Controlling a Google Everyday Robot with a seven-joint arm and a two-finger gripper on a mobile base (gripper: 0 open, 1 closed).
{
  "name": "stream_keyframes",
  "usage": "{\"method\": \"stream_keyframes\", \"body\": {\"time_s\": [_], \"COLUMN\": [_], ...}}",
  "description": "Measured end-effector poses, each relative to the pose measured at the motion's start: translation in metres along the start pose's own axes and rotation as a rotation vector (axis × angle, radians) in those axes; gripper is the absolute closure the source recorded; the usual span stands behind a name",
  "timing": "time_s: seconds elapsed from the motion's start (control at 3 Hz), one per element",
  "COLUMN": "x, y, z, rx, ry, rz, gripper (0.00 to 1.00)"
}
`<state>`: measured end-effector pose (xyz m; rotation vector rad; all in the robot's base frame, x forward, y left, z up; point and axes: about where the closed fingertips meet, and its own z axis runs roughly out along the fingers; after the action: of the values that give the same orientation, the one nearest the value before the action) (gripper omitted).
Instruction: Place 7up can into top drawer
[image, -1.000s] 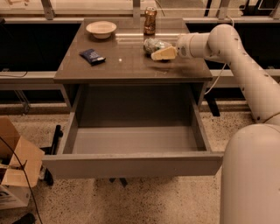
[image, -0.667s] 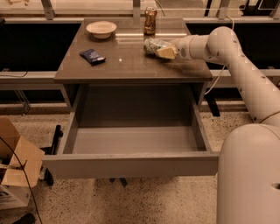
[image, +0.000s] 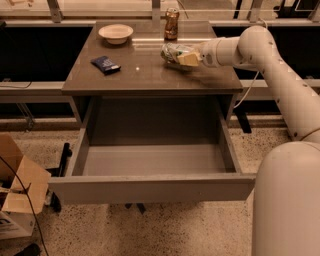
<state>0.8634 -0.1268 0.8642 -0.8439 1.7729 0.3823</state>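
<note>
gripper (image: 187, 58) at worktop (image: 150, 75) far right, jaws clamped on 7up can (image: 172, 51); top drawer (image: 150, 188) open near, ready to receive it.

The white arm (image: 282, 82) rises from the robot's rounded body (image: 287, 200) at the near right and slopes away to a bent joint at the far right. From there a short, level forearm turns left. The gripper (image: 186, 58) at its end points left, held low, far and slightly right of centre.
</note>
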Motion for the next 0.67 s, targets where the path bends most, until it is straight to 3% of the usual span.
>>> {"method": "stream_keyframes", "body": {"time_s": [0.33, 0.67], "x": [-0.026, -0.058], "y": [0.03, 0.069], "z": [-0.027, -0.061], "rx": [-0.066, -0.154], "ry": [0.02, 0.047], "rz": [-0.101, -0.235], "gripper": [1.0, 1.0]}}
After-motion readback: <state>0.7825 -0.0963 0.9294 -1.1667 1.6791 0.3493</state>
